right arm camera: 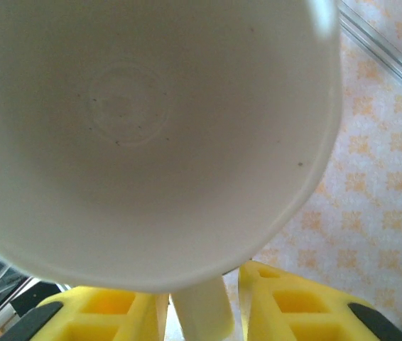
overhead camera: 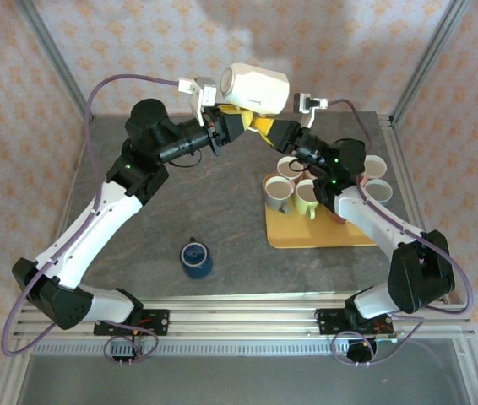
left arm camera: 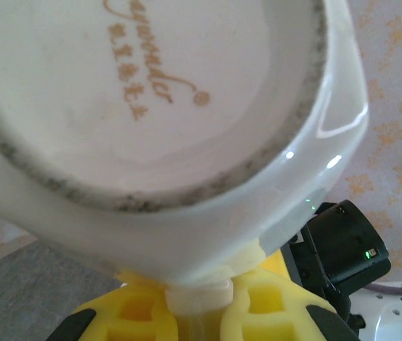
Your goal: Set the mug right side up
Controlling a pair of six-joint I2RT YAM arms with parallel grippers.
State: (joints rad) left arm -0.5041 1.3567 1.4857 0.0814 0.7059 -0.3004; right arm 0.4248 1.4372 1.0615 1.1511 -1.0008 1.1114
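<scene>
Three floral-papered walls (overhead camera: 349, 42) around grey tabletop (overhead camera: 230, 202)

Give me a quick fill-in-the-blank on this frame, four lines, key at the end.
1. The white mug, held above the table, lies on its ____.
2. In the left wrist view, the printed lettering sits on the mug's ____.
3. The mug standing alone on the table is ____ in colour.
4. The tray holding the other mugs is ____.

Missing words: side; base; blue; yellow.
</scene>
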